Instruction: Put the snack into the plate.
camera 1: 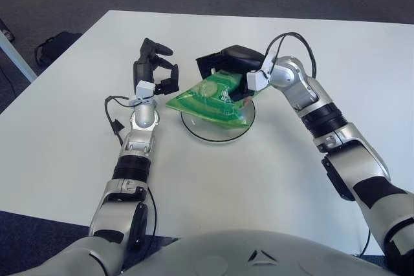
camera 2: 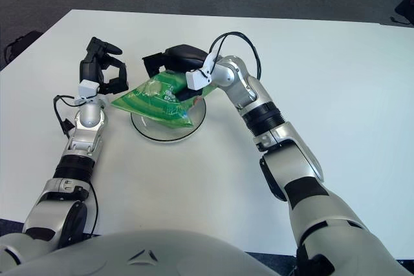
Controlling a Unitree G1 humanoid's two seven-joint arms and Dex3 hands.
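A green snack bag (camera 1: 210, 98) lies tilted over a clear glass plate (camera 1: 218, 128) in the middle of the white table. My right hand (camera 1: 223, 63) is above the plate's far side, its fingers curled on the bag's upper edge. My left hand (camera 1: 155, 69) stands upright just left of the plate, fingers curled, close to the bag's left corner and holding nothing. The bag covers most of the plate; only the plate's near rim shows.
The white table (camera 1: 259, 179) stretches around the plate. Dark carpet lies beyond its far edge, with a black bag (camera 1: 55, 46) on the floor at the far left. A black cable (camera 1: 115, 117) runs by my left wrist.
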